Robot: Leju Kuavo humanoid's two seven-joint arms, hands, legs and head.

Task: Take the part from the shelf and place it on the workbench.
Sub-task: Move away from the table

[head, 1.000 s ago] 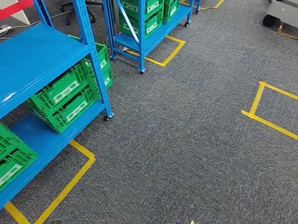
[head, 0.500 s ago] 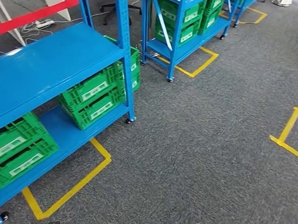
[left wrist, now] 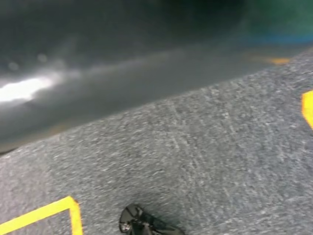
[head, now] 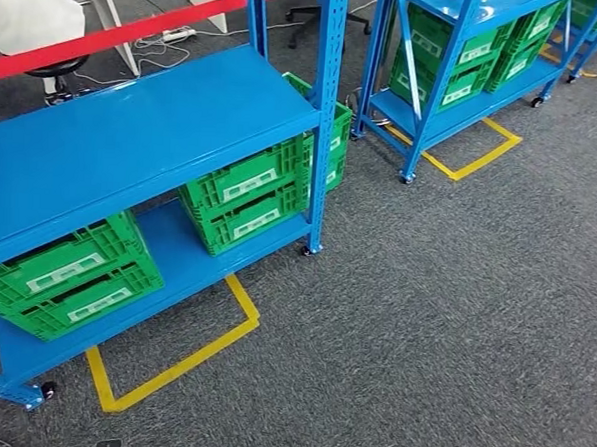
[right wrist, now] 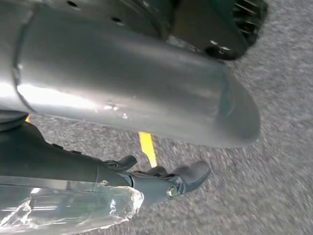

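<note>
One clear, crinkled plastic-bagged part [right wrist: 70,208] (contents unclear) sits gripped in the right hand [right wrist: 110,183].

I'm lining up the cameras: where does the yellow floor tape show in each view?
Head view: yellow floor tape frames the floor by the near blue shelf.
Left wrist view: a tape corner on the grey carpet.
Right wrist view: a short strip behind the right hand.
Shared landmark: the grey carpet.
</note>
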